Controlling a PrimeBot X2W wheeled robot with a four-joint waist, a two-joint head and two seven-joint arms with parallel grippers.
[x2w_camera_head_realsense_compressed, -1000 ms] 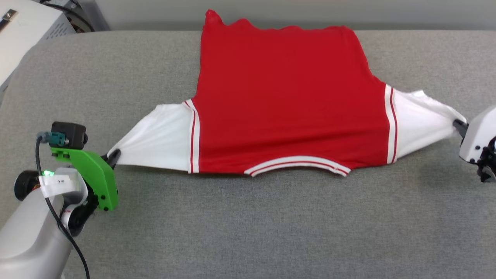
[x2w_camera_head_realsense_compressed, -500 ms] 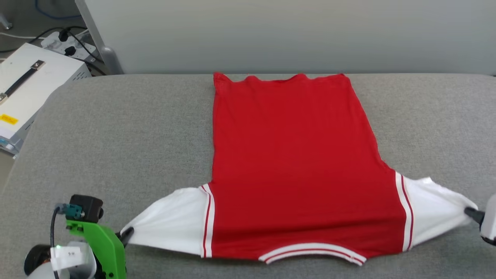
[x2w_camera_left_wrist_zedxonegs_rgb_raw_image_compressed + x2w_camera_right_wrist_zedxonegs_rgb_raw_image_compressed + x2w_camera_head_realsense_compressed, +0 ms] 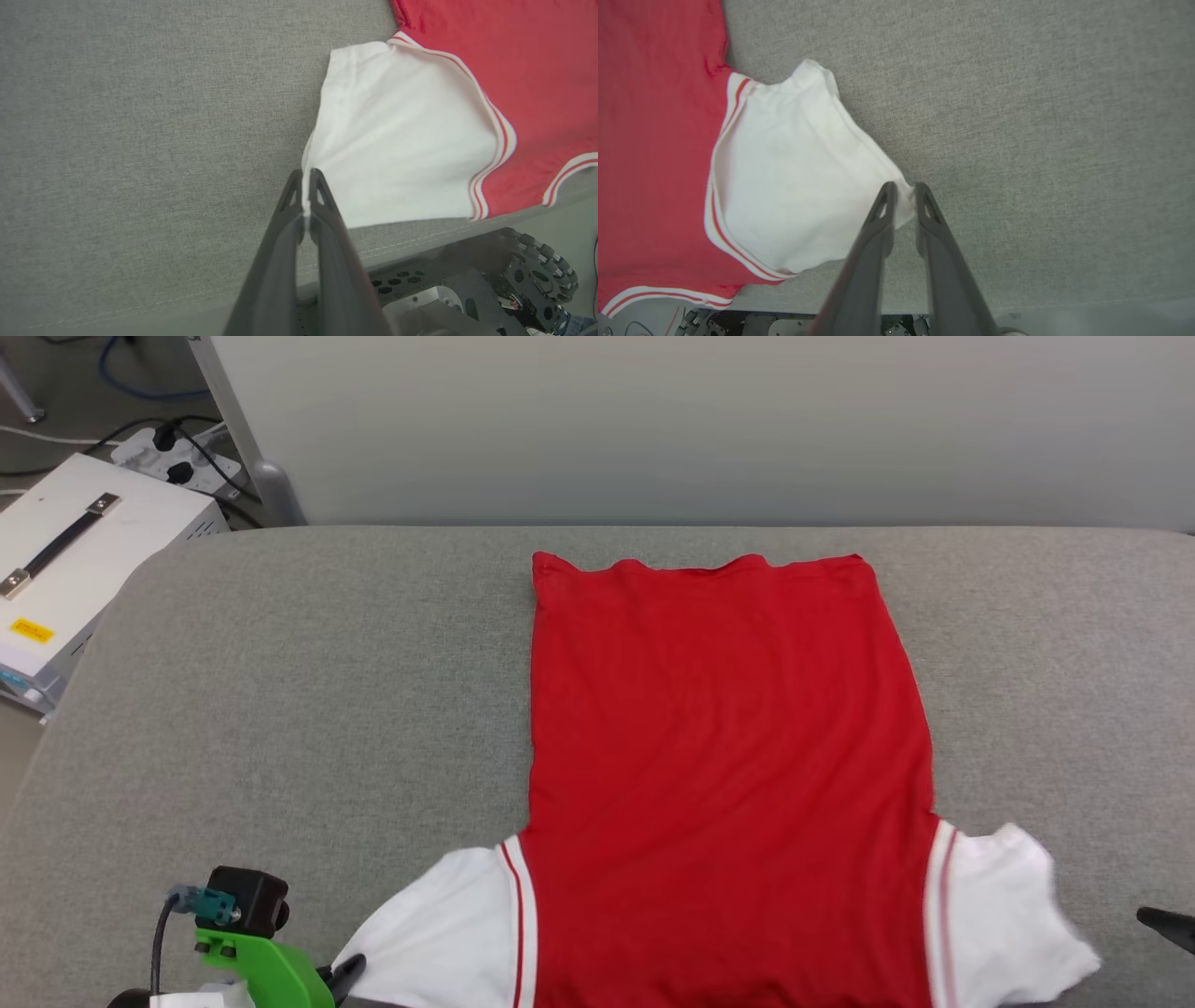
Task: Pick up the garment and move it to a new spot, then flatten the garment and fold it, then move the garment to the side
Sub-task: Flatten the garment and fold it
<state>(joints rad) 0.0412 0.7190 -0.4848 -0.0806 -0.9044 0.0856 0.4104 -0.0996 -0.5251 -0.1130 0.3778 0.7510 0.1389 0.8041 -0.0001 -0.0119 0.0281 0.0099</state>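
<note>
The garment [image 3: 728, 756] lies spread on the grey padded table [image 3: 280, 709], plain red side up, hem toward the far edge and white sleeves toward me. My left gripper [image 3: 347, 971] sits at the bottom left, shut on the edge of the left white sleeve [image 3: 406, 140]. In the left wrist view the left gripper [image 3: 306, 176] pinches the fabric between its tips. My right gripper [image 3: 1162, 922] is at the right edge, a little way off the slack right sleeve [image 3: 1018, 905]. In the right wrist view the right gripper [image 3: 903, 189] stands slightly open, the sleeve corner [image 3: 784, 177] lying loose at its tips.
A white case with a black handle [image 3: 65, 560] stands off the table's left end, with a power strip and cables [image 3: 177, 457] behind it. A pale wall panel [image 3: 700, 420] runs along the far edge. The robot's base [image 3: 467, 289] shows below the near table edge.
The head camera has tilted, so the whole picture shifted. My right gripper has opened and let go of the right sleeve, which has gone slack. The left gripper still holds its sleeve.
</note>
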